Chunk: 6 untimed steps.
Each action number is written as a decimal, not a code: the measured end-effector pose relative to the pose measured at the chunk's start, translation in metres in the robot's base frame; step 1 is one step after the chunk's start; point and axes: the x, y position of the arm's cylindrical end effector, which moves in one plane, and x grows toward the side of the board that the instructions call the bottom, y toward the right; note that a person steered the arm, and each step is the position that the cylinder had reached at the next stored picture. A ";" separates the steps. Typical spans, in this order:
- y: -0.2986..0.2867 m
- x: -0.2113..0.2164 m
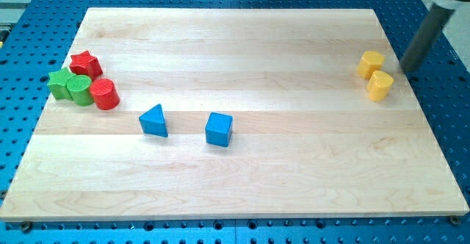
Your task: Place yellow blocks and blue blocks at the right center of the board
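Two yellow blocks sit at the board's right side, touching: one (371, 64) above, a rounder one (380, 85) just below it. A blue triangle (153, 120) and a blue cube (219, 129) lie left of the board's centre. My rod comes in at the view's top right; my tip (407, 69) is at the board's right edge, just right of the upper yellow block, apart from both.
A red star (86, 62), a red cylinder (105, 94), a green cylinder (79, 90) and another green block (59, 83) cluster at the left edge. The wooden board (242, 178) lies on a blue perforated table.
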 end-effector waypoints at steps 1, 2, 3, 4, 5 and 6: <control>-0.033 -0.011; -0.031 -0.053; -0.055 -0.019; -0.065 0.001; -0.162 0.012; -0.300 0.026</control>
